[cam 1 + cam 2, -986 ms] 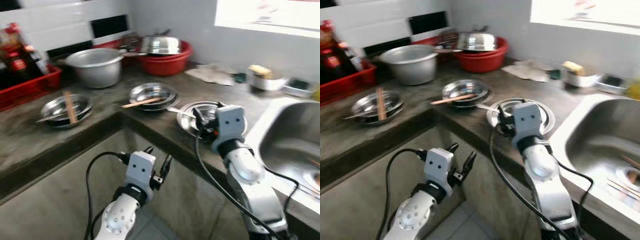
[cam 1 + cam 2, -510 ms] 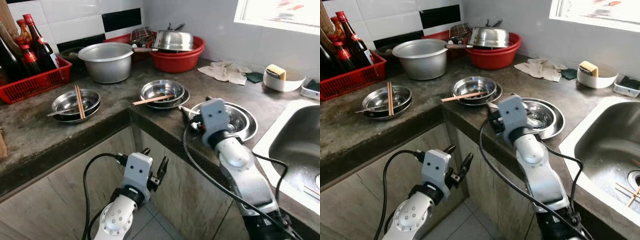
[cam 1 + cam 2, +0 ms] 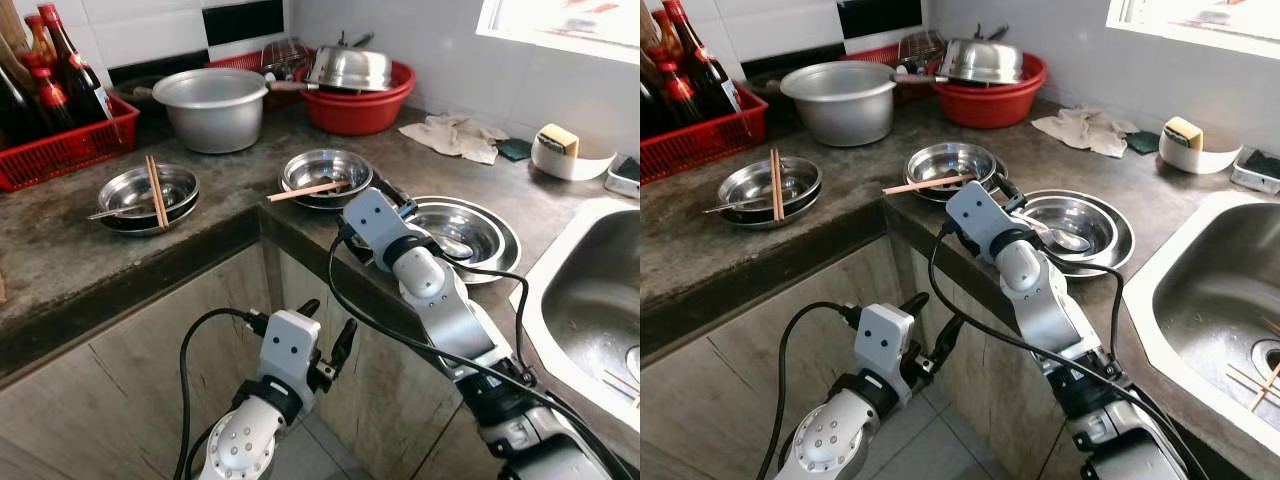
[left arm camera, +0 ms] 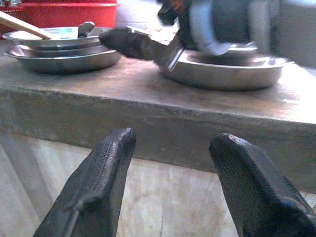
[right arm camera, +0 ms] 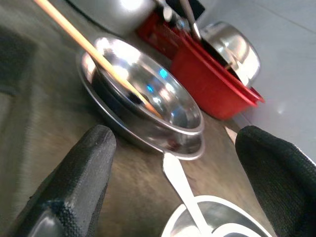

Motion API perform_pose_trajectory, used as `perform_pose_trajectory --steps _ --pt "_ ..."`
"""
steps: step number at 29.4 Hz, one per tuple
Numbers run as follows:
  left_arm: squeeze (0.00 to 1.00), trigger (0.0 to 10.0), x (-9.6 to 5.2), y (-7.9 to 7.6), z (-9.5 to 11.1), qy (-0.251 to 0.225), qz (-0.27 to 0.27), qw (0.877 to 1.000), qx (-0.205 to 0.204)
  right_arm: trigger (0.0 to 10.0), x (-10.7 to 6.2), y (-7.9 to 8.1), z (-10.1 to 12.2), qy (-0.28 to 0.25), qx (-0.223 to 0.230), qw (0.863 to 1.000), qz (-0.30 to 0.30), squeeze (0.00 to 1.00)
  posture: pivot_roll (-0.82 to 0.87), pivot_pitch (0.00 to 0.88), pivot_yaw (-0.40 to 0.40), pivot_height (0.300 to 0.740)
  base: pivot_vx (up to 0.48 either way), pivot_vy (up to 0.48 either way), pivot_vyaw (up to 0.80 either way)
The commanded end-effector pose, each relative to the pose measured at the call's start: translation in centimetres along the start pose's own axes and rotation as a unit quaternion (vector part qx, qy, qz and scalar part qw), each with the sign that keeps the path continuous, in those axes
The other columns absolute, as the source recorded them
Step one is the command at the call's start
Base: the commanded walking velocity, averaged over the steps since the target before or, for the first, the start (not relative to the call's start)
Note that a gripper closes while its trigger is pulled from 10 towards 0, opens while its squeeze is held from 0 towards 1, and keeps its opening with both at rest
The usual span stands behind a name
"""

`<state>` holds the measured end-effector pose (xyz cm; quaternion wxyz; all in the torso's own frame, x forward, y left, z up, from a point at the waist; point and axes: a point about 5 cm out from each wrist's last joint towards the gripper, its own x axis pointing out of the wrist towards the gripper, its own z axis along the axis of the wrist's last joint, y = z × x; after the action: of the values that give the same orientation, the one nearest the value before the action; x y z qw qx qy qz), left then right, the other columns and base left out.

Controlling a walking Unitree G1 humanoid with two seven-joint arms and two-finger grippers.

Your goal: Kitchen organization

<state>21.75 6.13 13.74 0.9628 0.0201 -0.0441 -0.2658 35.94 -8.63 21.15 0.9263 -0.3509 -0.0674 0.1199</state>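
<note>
Here, a dark stone bench carries steel dishes. The right tool, its fingers spread wide and holding nothing, hovers low over the bench between a steel bowl crossed by a wooden chopstick and a plate stack holding a spoon. The left tool, also spread and holding nothing, hangs below the bench edge, before the cabinet front.
</note>
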Motion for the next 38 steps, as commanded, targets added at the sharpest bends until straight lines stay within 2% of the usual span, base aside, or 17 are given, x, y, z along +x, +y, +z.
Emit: perform_pose_trajectory --steps 1,8,11,13,14,15,16,17,38 --pt "0.0 10.0 -0.2 -0.2 0.5 -0.011 -0.004 1.0 0.001 10.0 0.3 0.0 0.3 0.001 -0.014 1.0 -0.004 0.0 -0.01 0.102 -0.035 0.74 0.0 0.0 0.0" --pt "0.0 10.0 -0.5 -0.7 0.5 -0.012 -0.012 1.0 -0.008 10.0 1.4 -0.6 -0.5 0.036 -0.047 0.998 -0.033 0.0 0.0 0.099 -0.042 0.74 0.0 0.0 0.0" --pt "0.0 10.0 -0.5 -0.7 0.5 -0.013 -0.012 1.0 -0.008 10.0 1.6 -0.9 -0.4 0.035 -0.049 0.997 -0.04 0.0 0.0 0.096 -0.042 0.74 0.0 0.0 0.0" --pt "0.0 10.0 -0.6 -0.8 0.4 -0.012 -0.014 1.0 -0.008 8.4 1.8 -1.0 -0.2 0.032 -0.058 0.997 -0.045 0.0 0.0 0.094 -0.043 0.74 0.0 0.0 0.0" --pt "0.0 10.0 -0.6 -0.8 0.4 -0.012 -0.014 1.0 -0.008 5.6 1.9 -1.0 -0.3 0.033 -0.059 0.997 -0.045 0.0 0.0 0.091 -0.043 0.74 0.0 0.0 0.0" --pt "0.0 10.0 -0.6 -0.8 0.4 -0.012 -0.014 1.0 -0.008 3.8 1.9 -1.1 -0.3 0.033 -0.059 0.997 -0.046 0.0 0.0 0.091 -0.043 0.74 0.0 0.0 0.0" --pt "0.0 10.0 -0.6 -0.8 0.4 -0.012 -0.014 1.0 -0.008 2.4 1.9 -1.1 -0.3 0.033 -0.061 0.996 -0.048 0.0 0.0 0.088 -0.042 0.74 0.0 0.0 0.0" --pt "0.0 10.0 -0.6 -0.8 0.4 -0.011 -0.014 1.0 -0.008 0.0 2.0 -1.1 -0.4 0.034 -0.062 0.996 -0.05 0.0 0.0 0.085 -0.044 0.74 0.0 0.0 0.0" --pt "0.0 10.0 -0.1 -0.4 0.3 -0.009 -0.006 1.0 0.0 0.0 2.3 -2.5 0.7 0.016 -0.055 0.995 -0.082 0.0 -0.01 0.094 -0.035 0.74 0.0 0.0 0.0"
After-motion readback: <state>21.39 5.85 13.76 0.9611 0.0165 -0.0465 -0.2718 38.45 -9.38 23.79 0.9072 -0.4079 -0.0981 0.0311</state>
